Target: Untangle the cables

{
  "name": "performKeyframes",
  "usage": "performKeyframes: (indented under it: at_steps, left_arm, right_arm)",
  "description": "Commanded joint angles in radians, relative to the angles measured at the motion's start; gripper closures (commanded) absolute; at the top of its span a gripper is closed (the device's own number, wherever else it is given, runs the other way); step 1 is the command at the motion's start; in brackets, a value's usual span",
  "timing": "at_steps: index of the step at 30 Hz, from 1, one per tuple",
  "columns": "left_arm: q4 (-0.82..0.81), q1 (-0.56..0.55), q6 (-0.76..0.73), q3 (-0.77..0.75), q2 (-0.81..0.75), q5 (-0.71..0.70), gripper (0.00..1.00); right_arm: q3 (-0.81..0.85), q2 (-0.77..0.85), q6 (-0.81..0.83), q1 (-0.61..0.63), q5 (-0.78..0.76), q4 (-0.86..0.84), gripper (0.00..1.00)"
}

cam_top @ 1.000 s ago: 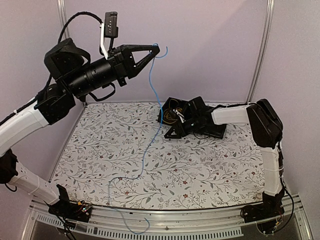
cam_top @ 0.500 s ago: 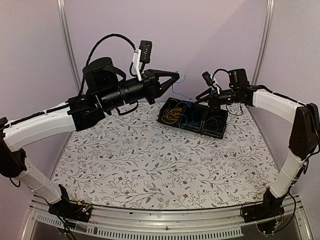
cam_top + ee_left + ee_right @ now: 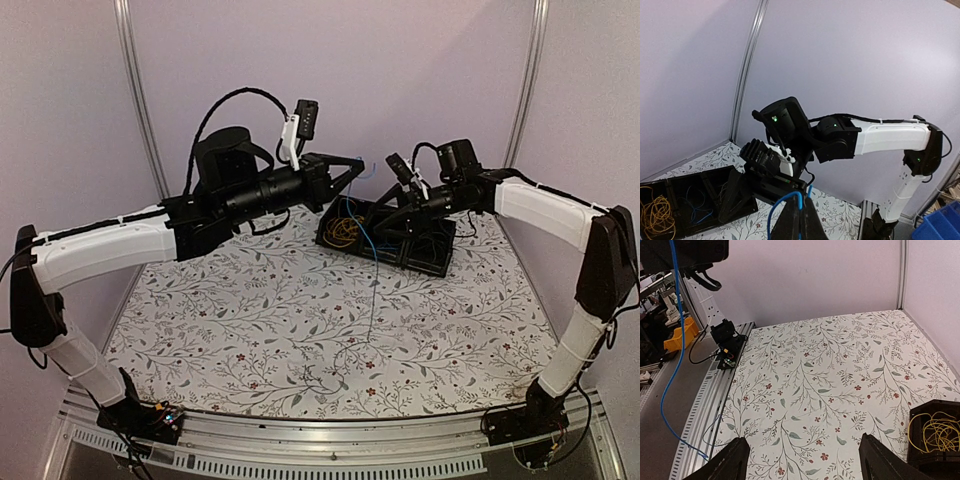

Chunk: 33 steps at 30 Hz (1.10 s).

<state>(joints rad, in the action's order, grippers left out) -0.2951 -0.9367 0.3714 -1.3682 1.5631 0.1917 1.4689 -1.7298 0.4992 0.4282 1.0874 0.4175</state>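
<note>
Since the left tool [image 3: 356, 163] is clamped on the blue cable [image 3: 374, 280] hanging over the tray [image 3: 430, 262] to the tabletop [image 3: 250, 300] and the right tool [image 3: 801, 440] is apart, the blue cable hangs clear of the yellow cable [image 3: 345, 232].

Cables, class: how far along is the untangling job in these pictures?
Done: one blue cable is raised out, trailing down to the table. In hand: the left gripper is shut on it; the right gripper is open near the black tray. Left: the yellow bundle and more blue wire lie in the tray.
</note>
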Motion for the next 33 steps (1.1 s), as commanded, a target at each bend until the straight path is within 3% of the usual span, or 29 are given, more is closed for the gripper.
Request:
performKeyframes:
  at_steps: [1,8,15,19,25,30,33]
  left_arm:
    - [-0.045,0.02,0.03,0.031,-0.034,0.016,1.0]
    - [-0.059,0.023,0.042,0.04,-0.038,0.021,1.0]
    - [-0.067,0.025,0.058,0.038,-0.034,0.044,1.0]
    - [-0.066,0.025,0.057,0.04,-0.037,0.046,1.0]
    - [-0.064,0.026,0.056,0.046,-0.04,0.042,1.0]
    - [-0.066,0.028,0.059,0.047,-0.04,0.04,1.0]
    - [-0.07,0.028,0.063,0.052,-0.043,0.043,1.0]
  right_arm:
    - [0.036,-0.026,0.072,0.051,0.105,0.088,0.2]
    - [0.096,-0.051,0.181,0.073,0.179,0.25,0.2]
    - [0.072,-0.057,0.086,0.064,-0.157,0.132,0.22]
    - [0.094,-0.09,0.015,0.032,-0.264,0.104,0.22]
    - [0.083,-0.075,-0.001,-0.024,-0.178,0.096,0.24]
    - [0.075,-0.029,0.164,-0.016,0.03,0.232,0.23]
    - [0.068,-0.023,0.211,0.024,0.021,0.27,0.19]
